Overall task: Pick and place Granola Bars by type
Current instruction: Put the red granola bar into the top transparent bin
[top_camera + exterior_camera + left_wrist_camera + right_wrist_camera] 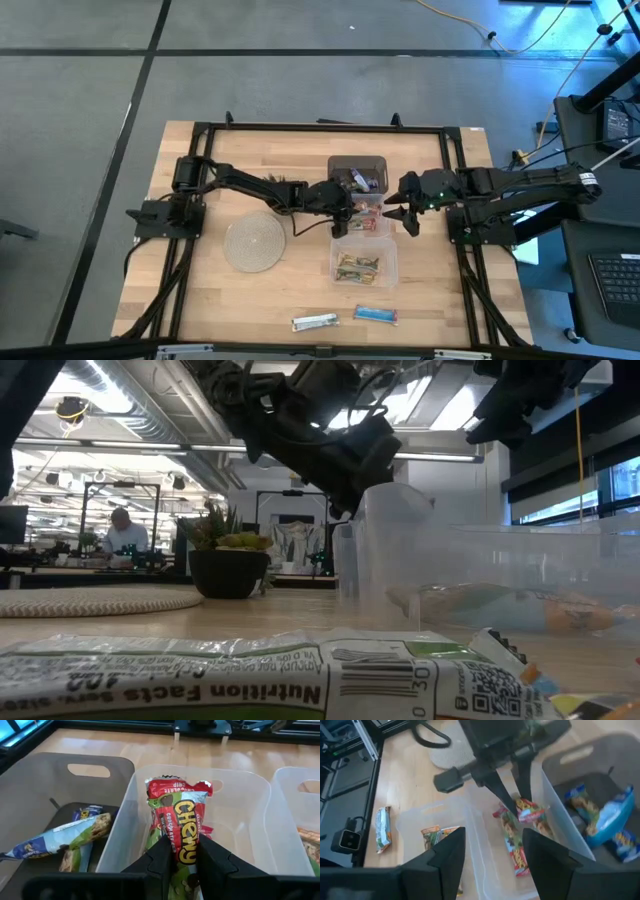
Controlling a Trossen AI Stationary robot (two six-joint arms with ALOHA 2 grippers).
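Observation:
Three bins stand in a row: a dark grey one [357, 170] farthest, a clear middle one [368, 212], and a clear near one [365, 265]. My left gripper [341, 218] [184, 857] is shut on a red Chewy granola bar [179, 820] over the middle bin, where more red bars [516, 851] lie. The grey bin holds blue-white bars [65, 837]; the near bin holds tan-green bars [436, 837]. A silver-white bar [315, 321] and a blue bar [375, 314] lie flat near the table's near edge. My right gripper [408, 215] [492, 857] hangs open beside the middle bin. My left gripper pinches the red Chewy bar between its two fingers around the middle of the wrapper. The fingers [506, 800] point down into the clear middle bin from above. The bar sticks out past the fingertips [530, 812]; I cannot tell whether it touches the bars below.
A round pale woven mat [254, 243] lies left of the bins. A small potted plant [228, 555] shows in the low view behind the mat. The black frame [320, 127] runs around the table. Bare wood lies between the near bin and the two loose bars.

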